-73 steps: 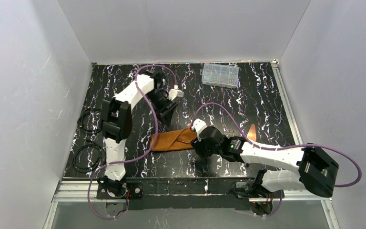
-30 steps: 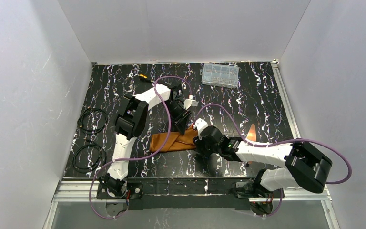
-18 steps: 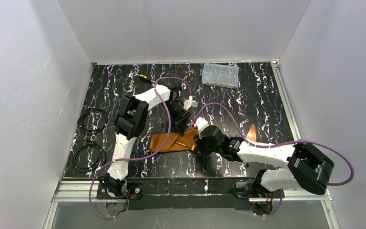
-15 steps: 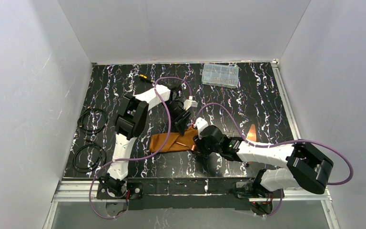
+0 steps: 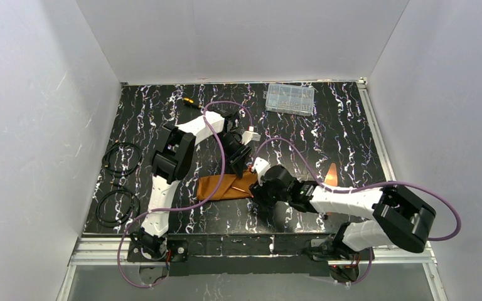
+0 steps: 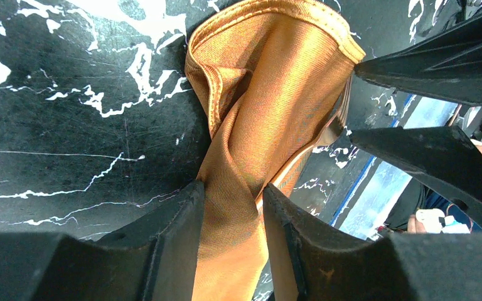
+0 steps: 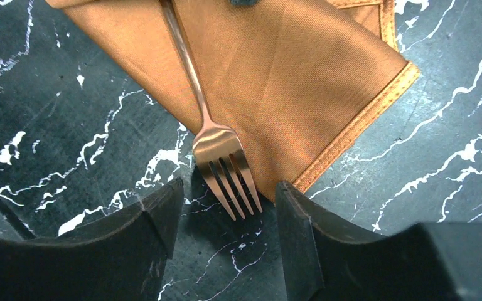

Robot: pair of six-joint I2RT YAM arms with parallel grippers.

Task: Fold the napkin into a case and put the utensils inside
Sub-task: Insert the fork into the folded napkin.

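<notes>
Markings, legible: none. No text, label, brand name, number or sign can be read in the overhead view or in either wrist view.

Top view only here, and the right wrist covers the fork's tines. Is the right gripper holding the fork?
Observer: No. The right gripper is open. The fork lies between its jaws and touches neither.
Operator: Where do the tines sit?
Observer: Their tips are on the bare table, just past the napkin edge. The handle runs back over the cloth.
Operator: And the left gripper?
Observer: The left gripper is shut on a bunched fold of the napkin.
</notes>
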